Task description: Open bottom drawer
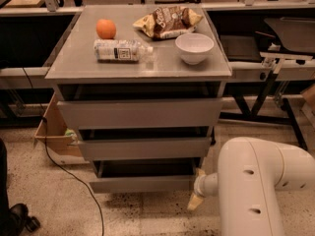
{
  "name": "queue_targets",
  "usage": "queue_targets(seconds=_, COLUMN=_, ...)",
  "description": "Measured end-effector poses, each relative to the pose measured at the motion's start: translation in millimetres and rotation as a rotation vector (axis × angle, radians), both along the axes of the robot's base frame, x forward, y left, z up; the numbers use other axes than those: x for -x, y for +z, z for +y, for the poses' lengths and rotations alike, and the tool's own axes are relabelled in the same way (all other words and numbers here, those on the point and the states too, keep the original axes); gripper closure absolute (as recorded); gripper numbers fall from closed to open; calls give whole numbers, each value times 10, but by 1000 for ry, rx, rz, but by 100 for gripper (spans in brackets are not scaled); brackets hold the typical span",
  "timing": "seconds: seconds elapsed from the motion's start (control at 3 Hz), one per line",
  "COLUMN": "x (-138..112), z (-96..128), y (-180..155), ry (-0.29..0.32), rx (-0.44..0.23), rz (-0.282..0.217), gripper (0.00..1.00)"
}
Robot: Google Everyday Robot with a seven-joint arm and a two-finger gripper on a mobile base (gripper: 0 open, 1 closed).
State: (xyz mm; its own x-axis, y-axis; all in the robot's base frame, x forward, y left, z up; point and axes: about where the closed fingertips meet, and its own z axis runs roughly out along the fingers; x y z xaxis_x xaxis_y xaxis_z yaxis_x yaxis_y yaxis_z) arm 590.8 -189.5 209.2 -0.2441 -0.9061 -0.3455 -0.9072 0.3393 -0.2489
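1. Jaws: they are parted
2. The gripper point(196, 194) sits low near the floor, at the right end of the bottom drawer point(142, 183) front
3. The bulky white arm point(261, 191) reaches leftward from the lower right
4. The bottom drawer is lowest in the cabinet point(140, 113), its front standing slightly forward

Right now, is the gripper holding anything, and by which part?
Nothing. The gripper sits at the right end of the bottom drawer front panel, but it has no grip there.
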Motion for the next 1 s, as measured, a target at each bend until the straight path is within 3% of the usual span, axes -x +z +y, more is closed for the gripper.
queue_targets(seconds=0.67, x=-145, z=217, y=-204, ry=16, rx=-37, rz=6, gripper=4)
queue_targets(seconds=1.0, x=-147, z=241, y=-273, ry=15, rx=-49, rz=13, gripper=27)
